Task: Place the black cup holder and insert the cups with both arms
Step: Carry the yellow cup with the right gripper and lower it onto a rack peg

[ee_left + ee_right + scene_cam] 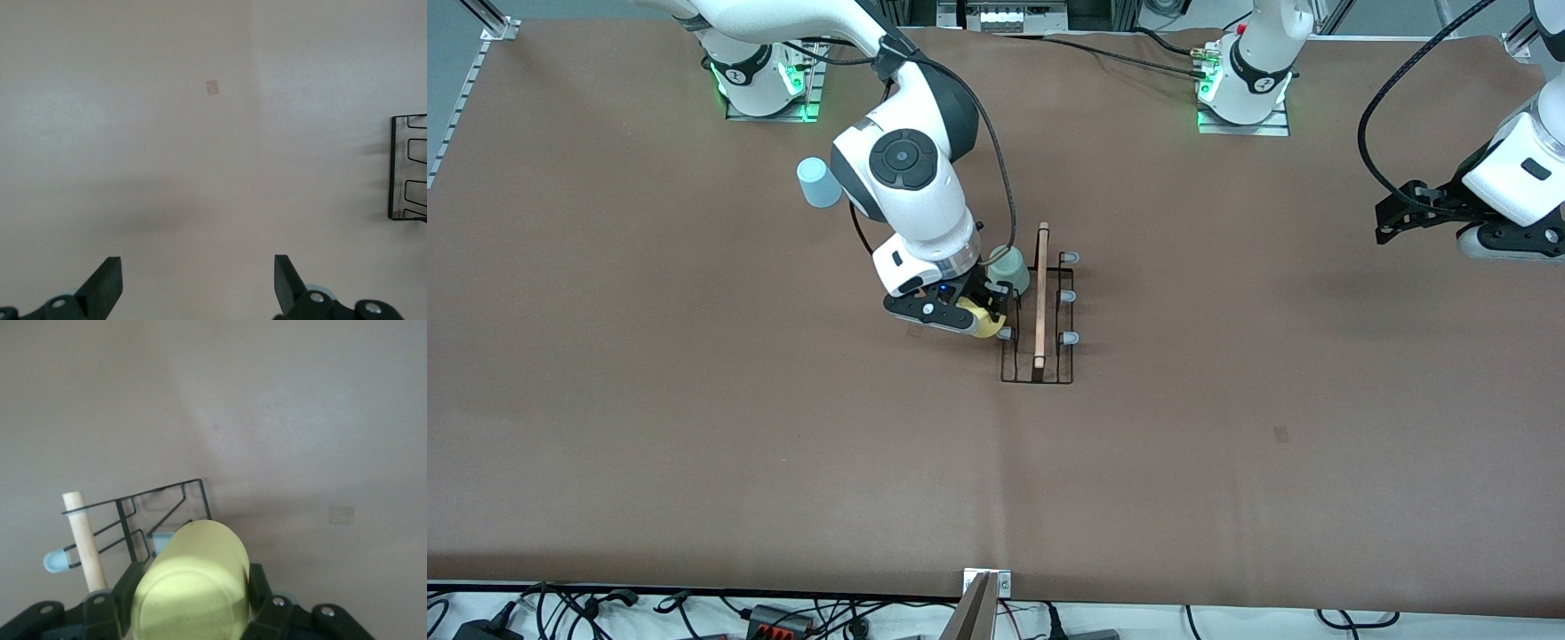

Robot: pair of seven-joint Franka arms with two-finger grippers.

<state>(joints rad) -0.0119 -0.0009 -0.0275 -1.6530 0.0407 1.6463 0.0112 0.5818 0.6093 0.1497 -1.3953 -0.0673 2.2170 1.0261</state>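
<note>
The black cup holder (1040, 313) stands mid-table with its wooden rod handle (1040, 293) on top. A sage green cup (1009, 269) sits on it at the end nearest the robots' bases. My right gripper (974, 316) is shut on the yellow cup (987, 325), tilted against the holder's side toward the right arm's end, by a blue-capped peg (1006, 334). In the right wrist view the yellow cup (200, 560) fills the jaws beside the holder (133, 517). The light blue cup (818, 182) stands on the table near the right arm's base. My left gripper (1392, 218) waits open and empty.
The left wrist view shows open fingers (107, 283) over bare brown table, with the holder's end (407, 167) at the frame's edge. A small tape mark (1281, 435) lies on the table nearer the front camera. Cables run along the front edge.
</note>
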